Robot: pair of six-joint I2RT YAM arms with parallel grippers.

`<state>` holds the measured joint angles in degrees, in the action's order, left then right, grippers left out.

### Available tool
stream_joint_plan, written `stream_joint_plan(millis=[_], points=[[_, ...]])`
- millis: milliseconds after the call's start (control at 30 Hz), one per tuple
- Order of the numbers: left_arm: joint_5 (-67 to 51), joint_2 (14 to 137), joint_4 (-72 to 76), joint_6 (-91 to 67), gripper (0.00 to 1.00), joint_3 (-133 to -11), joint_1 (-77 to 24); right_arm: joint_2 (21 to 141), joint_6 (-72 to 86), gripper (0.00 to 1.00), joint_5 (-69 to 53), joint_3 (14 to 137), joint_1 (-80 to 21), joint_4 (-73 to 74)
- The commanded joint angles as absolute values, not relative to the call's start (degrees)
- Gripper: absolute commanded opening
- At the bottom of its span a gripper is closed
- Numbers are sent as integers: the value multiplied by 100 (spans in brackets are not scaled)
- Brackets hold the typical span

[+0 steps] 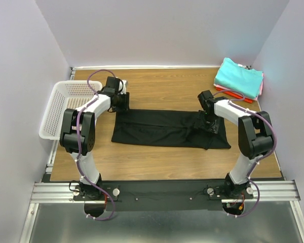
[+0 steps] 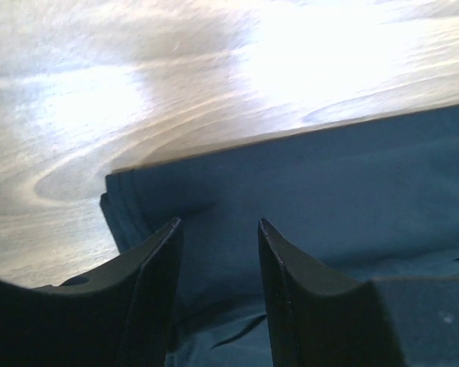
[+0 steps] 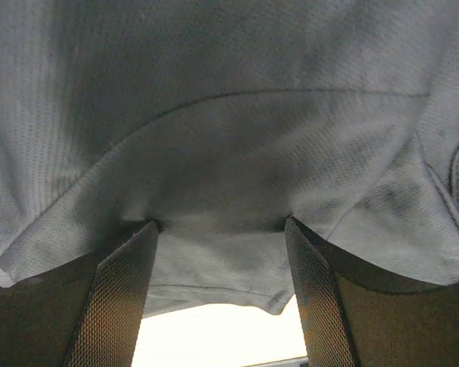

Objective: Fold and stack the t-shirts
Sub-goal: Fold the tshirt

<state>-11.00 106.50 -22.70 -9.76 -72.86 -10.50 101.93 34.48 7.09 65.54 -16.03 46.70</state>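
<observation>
Black tee [image 1: 162,129] lies as a long flat band; left gripper [image 2: 219,223] and right gripper [image 3: 222,222] at its ends, jaws apart.

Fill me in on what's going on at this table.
Two robot arms are folding a black t-shirt, which lies as a long folded band across the wooden table. The left arm's fingers are open over its far left corner; the right arm's fingers are spread against cloth at its right end. A stack of folded t-shirts, teal on top, sits at the far right corner. A white lattice basket is at the left edge.
</observation>
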Motion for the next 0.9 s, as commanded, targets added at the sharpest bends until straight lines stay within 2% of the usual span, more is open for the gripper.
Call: stream_joint_plan(millis=[0, 100, 200, 400, 867], points=[[-485, 10486, -2645, -1194, 52, -7532, -1151, 10502, 3208, 74, 888, 6820, -1503, 4456], [-387, 10310, -2611, -1265, 52, -7313, -1160, 10643, 3155, 74, 870, 6934, -1433, 4421], [-841, 10265, -2312, -1187, 52, -7093, -1221, 10880, 3050, 74, 844, 7074, -1406, 4351], [-1082, 10828, -2276, -976, 52, -6724, -1283, 11320, 2848, 74, 774, 7601, -1398, 4351], [-1370, 9985, -2434, -1432, 52, -5275, -1283, 13226, 2189, 75, 484, 10026, -1389, 4526]])
